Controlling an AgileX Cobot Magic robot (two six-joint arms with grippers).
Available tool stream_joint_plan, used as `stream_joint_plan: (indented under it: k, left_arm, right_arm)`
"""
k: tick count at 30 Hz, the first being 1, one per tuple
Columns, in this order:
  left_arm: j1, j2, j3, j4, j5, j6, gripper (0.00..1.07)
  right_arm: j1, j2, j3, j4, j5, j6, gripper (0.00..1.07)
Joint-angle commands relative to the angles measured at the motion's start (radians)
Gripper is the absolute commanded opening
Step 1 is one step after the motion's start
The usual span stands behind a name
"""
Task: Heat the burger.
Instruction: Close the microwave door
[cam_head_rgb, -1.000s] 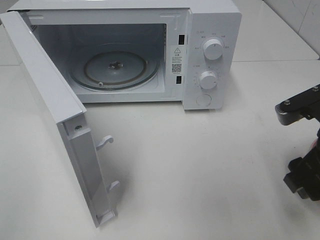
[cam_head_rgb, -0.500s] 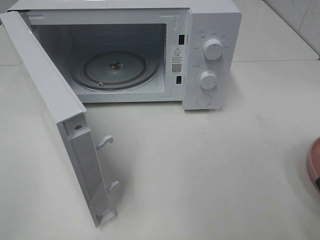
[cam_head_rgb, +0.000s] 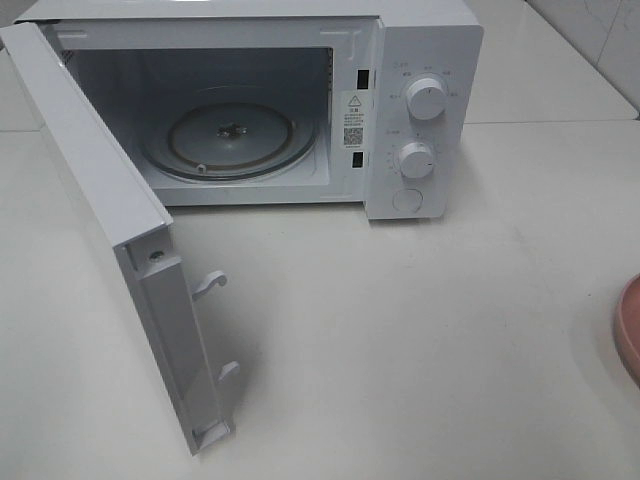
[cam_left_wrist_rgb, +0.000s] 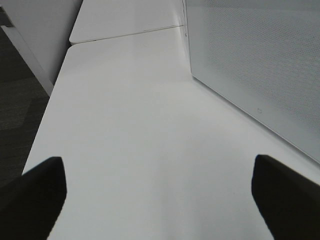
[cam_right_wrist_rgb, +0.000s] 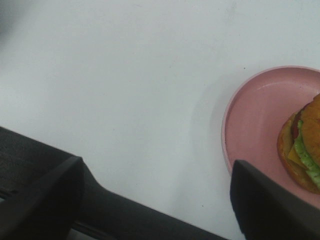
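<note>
The burger (cam_right_wrist_rgb: 306, 146) lies on a round pink plate (cam_right_wrist_rgb: 250, 115), seen only partly at the edge of the right wrist view, with lettuce, cheese and tomato showing. My right gripper (cam_right_wrist_rgb: 155, 202) is open and empty, its dark fingers (cam_right_wrist_rgb: 42, 200) spread wide over bare table beside the plate. In the exterior high view only the plate's rim (cam_head_rgb: 630, 330) shows at the far right; the burger and both grippers are out of that frame. My left gripper (cam_left_wrist_rgb: 160, 205) is open over the white table next to the microwave door.
A white microwave (cam_head_rgb: 420, 110) stands at the back with its door (cam_head_rgb: 110, 220) swung wide open to the left and an empty glass turntable (cam_head_rgb: 230, 138) inside. The door's perforated outer face (cam_left_wrist_rgb: 260, 65) is close to the left gripper. The table's edge (cam_left_wrist_rgb: 47, 115) drops off nearby.
The right arm, visible at the right edge a second ago, has withdrawn out of the exterior view, uncovering the pink plate's rim. The microwave has not moved.
</note>
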Motion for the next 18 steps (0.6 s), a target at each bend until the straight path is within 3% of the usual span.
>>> stream_joint_plan:
  k: [1,12,18]
  left_arm:
    - [0.005,-0.018,0.001,-0.005,-0.006,-0.003,0.93]
    - [0.005,-0.018,0.001,-0.005,-0.006,-0.003,0.93]
    - [0.005,-0.018,0.001,-0.005,-0.006,-0.003,0.93]
  right_arm:
    - [-0.027,-0.077,0.019,0.023,0.007,-0.005,0.77]
    - [-0.256,-0.302,0.038,0.056,0.003,-0.133,0.76]
    - [-0.316,-0.388,0.044,0.056,0.005,-0.133,0.76]
